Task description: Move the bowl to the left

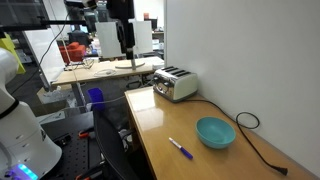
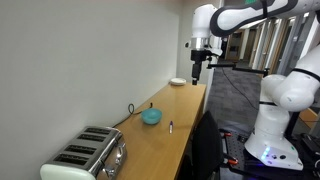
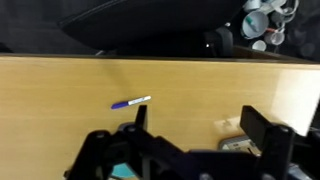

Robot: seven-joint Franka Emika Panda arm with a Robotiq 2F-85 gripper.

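The teal-blue bowl [image 1: 215, 131] sits on the wooden table [image 1: 160, 115], beside a black cable loop; it also shows in an exterior view [image 2: 151, 117]. In the wrist view only a teal sliver of the bowl [image 3: 124, 172] shows at the bottom edge, behind the gripper body. My gripper [image 2: 198, 66] hangs high above the table, well apart from the bowl, and also shows in an exterior view [image 1: 125, 40]. In the wrist view the gripper [image 3: 200, 125] is open and empty.
A silver toaster [image 1: 175, 83] stands at one end of the table, also seen in an exterior view [image 2: 88, 157]. A blue-and-white pen [image 1: 181, 149] [image 3: 130, 102] lies near the bowl. A black cable [image 1: 247, 122] runs along the wall. A white object [image 2: 177, 81] lies at the table's far end.
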